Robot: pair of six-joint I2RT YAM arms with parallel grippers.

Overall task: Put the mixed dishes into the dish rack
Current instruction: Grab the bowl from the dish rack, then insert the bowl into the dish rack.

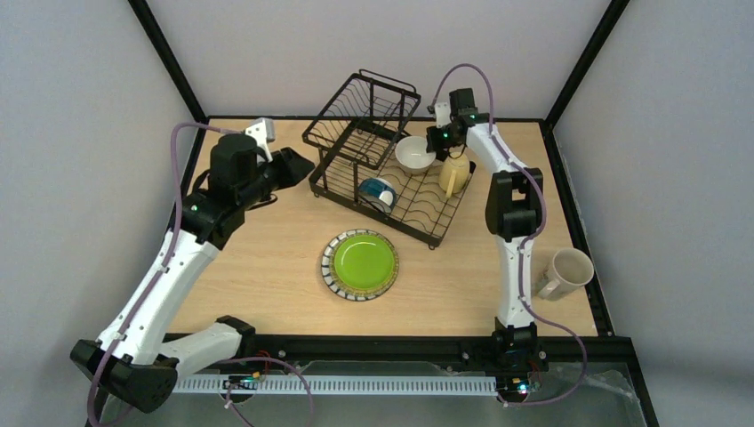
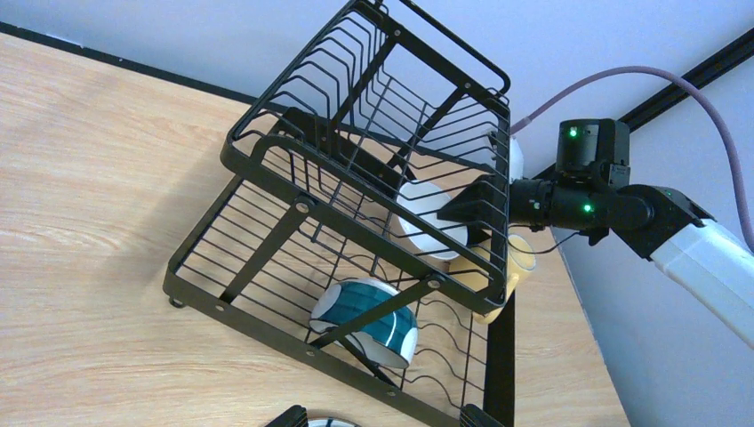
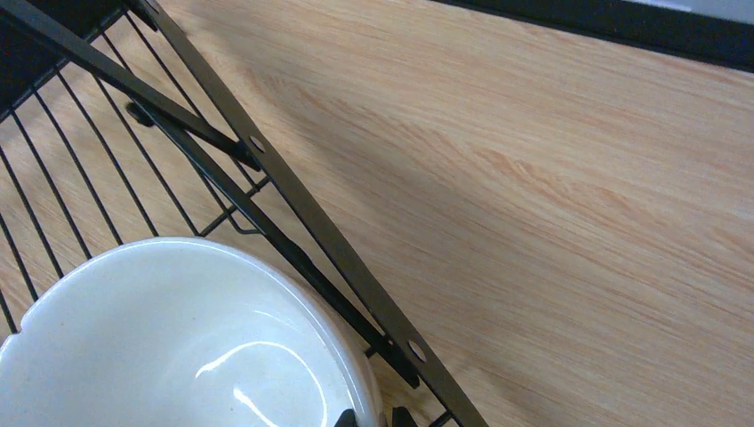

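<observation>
The white bowl (image 1: 414, 156) is upright in the dish rack (image 2: 269, 246), on the flat slotted tray just beside the raised basket tier. The right end effector (image 3: 372, 415) is at the bowl's rim, its two fingertips drawn close with the rim pinched between them (whether the bowl rests on the wires or hangs just above them cannot be told).

Touching or nearly touching the bowl on its right is the yellow mug (image 1: 453, 174), at the tray's outer edge. The blue-outside bowl (image 1: 378, 192) is tipped on its side in the tray's slots, nearer the arms.

The green plate (image 1: 359, 264) lies flat on the counter (image 1: 267, 267), just in front of the rack and apart from it. The cream mug (image 1: 565, 272) is at the counter's right edge, beside the right arm.

The left end effector (image 1: 300, 165) hovers left of the rack with its fingers spread wide, holding nothing.
</observation>
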